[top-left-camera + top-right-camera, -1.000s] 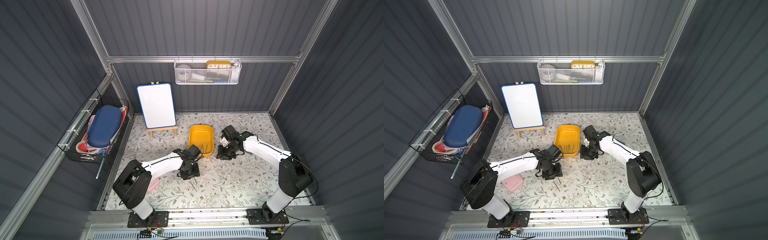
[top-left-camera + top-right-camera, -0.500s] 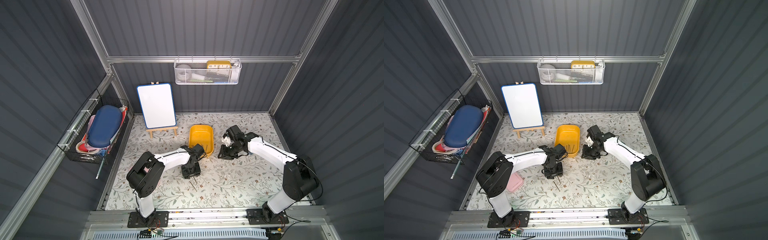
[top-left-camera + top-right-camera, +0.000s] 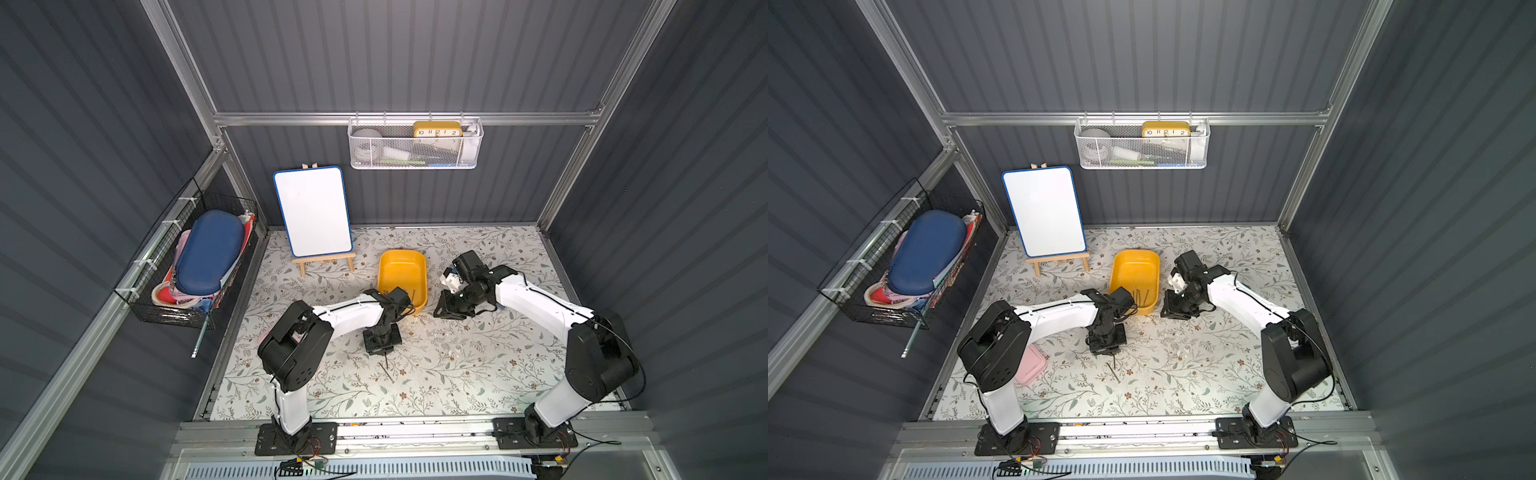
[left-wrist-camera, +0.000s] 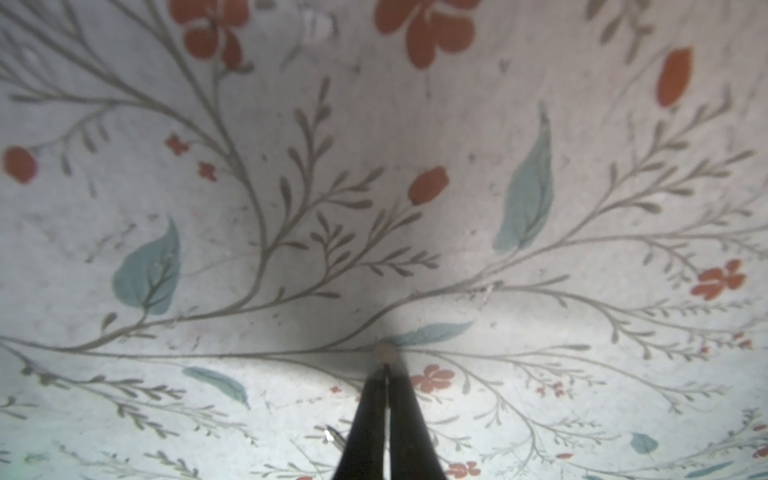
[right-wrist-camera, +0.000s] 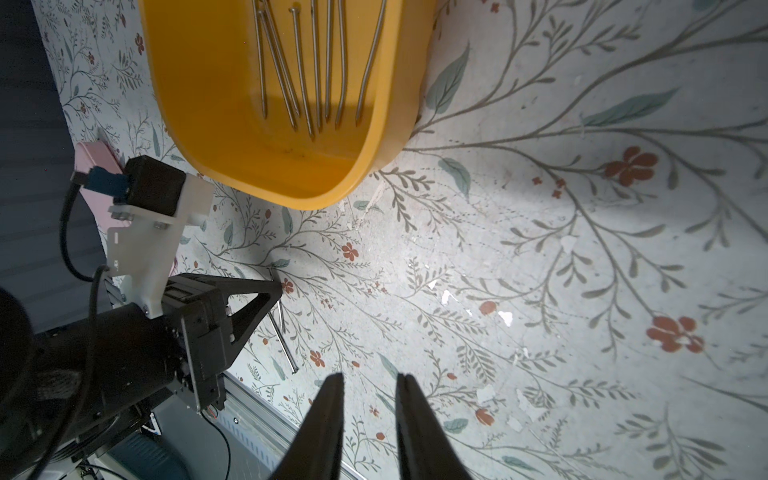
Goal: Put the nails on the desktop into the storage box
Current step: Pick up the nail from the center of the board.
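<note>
Desktop (image 3: pixel 478 374): floral sheet under everything listed.
Storage box (image 3: pixel 400 269): rear centre, at 12 o'clock from the left gripper.
Right gripper (image 5: pixel 370 378): at 3 o'clock from the box; jaws slightly parted, nothing between.
Left gripper (image 4: pixel 386 372): tips down, clamped on one nail.
Boxed nails (image 5: pixel 316 62): several, side by side.
Loose nails (image 3: pixel 387 372): one, at 6 o'clock from the left gripper.
Pinched nail (image 4: pixel 384 353): head just past the tips.

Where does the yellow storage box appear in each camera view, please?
In a top view: storage box, picture centre, near the whiteboard.
In a top view: storage box, same place.
Left wrist: not in it.
Right wrist: beyond the right gripper, nails inside.
Shared landmark: the left gripper, shut on a nail.
</note>
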Action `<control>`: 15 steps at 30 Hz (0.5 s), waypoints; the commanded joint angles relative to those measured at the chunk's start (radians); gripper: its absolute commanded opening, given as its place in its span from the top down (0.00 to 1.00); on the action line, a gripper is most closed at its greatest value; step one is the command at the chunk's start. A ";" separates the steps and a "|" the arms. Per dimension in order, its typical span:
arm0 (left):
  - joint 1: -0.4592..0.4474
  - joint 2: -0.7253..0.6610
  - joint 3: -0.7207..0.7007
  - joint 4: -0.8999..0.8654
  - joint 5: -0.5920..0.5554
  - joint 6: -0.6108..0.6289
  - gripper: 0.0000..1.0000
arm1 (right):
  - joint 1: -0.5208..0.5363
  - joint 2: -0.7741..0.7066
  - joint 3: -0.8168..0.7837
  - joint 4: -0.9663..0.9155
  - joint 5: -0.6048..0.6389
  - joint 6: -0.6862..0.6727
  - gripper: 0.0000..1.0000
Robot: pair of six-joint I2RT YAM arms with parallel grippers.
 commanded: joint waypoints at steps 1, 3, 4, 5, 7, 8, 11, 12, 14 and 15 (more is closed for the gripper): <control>-0.005 0.059 -0.008 0.087 -0.037 0.032 1.00 | -0.002 -0.001 -0.012 -0.006 -0.007 -0.001 0.74; -0.007 0.050 -0.012 0.100 -0.037 0.042 1.00 | -0.002 0.002 -0.011 -0.013 -0.007 0.001 0.74; -0.010 0.040 -0.016 0.103 -0.035 0.048 1.00 | -0.002 0.002 -0.011 -0.013 -0.006 0.004 0.74; -0.010 0.029 -0.021 0.106 -0.030 0.050 1.00 | -0.002 0.001 -0.011 -0.017 -0.002 0.005 0.74; -0.012 -0.001 -0.024 0.101 -0.025 0.058 1.00 | -0.002 0.000 -0.009 -0.025 0.008 0.007 0.74; -0.015 -0.019 -0.024 0.094 -0.022 0.065 1.00 | -0.002 -0.001 -0.009 -0.028 0.012 0.008 0.74; -0.027 -0.080 -0.001 0.047 -0.003 0.092 1.00 | -0.003 -0.010 -0.005 -0.032 0.017 0.018 0.74; -0.033 -0.106 0.011 0.026 0.005 0.095 1.00 | -0.002 -0.011 -0.003 -0.032 0.014 0.023 0.74; -0.037 -0.158 0.032 -0.014 0.024 0.103 1.00 | -0.004 -0.015 0.001 -0.032 0.019 0.028 0.74; -0.037 -0.189 0.040 -0.034 0.037 0.106 1.00 | -0.005 -0.017 0.001 -0.034 0.026 0.030 0.74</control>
